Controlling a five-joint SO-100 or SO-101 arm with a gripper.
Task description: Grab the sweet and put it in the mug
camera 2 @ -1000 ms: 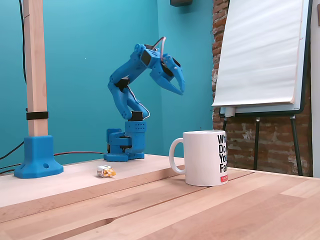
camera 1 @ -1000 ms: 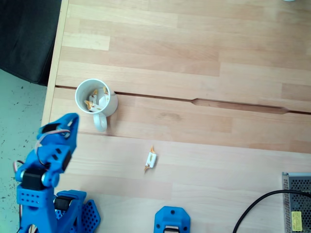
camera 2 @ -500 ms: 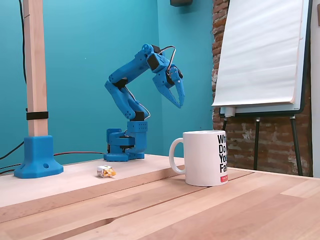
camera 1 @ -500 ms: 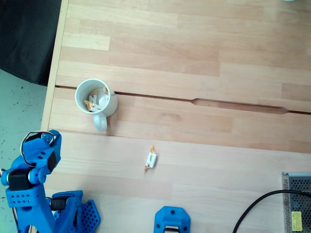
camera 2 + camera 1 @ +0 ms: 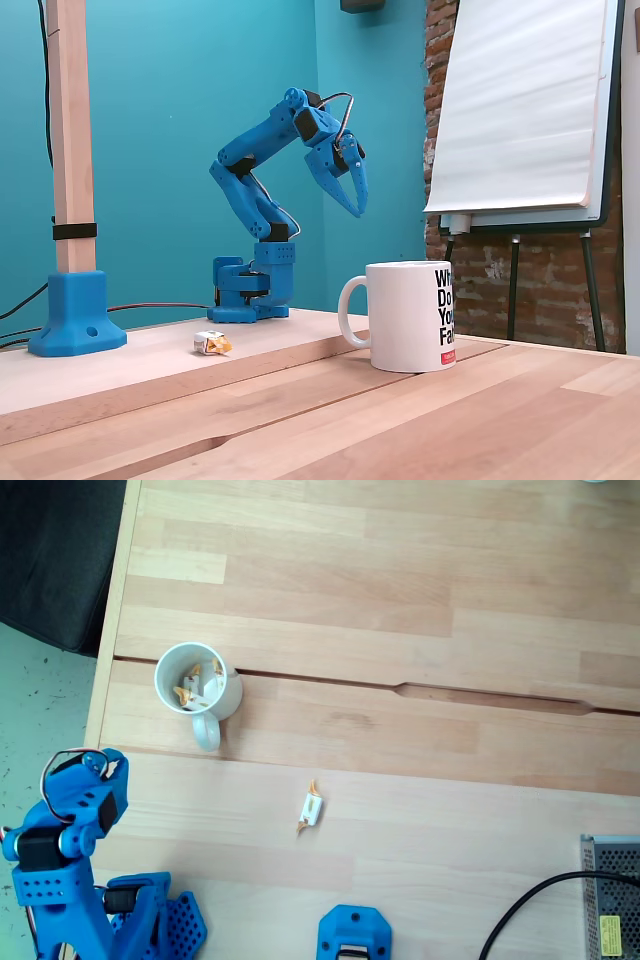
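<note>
My claw (image 5: 352, 195) hangs high above the counter (image 5: 400, 810), tips pointing down, holding nothing. From the low fixed view I cannot tell whether its tips are pressed together or a little apart. The sweet (image 5: 312, 809) lies alone on the bare wood, well apart from me and from the mug (image 5: 195, 685); in the low fixed view the sweet (image 5: 211, 342) sits on the raised board, left of the mug (image 5: 410, 315). The mug already holds a few wrapped candies.

To do this step well, I judge I should swing over the sweet, spread my tips wide before descending, and turn the wrist so they close across the white body, not along the twisted ends. It is tiny, so I should come straight down and pinch gently to avoid flicking it away.

Against half a second ago, almost nothing differs: my arm sits in the same pose. A full second ago my claw was stretched further towards the mug and pointed more level; sweet and mug have not moved.
</note>
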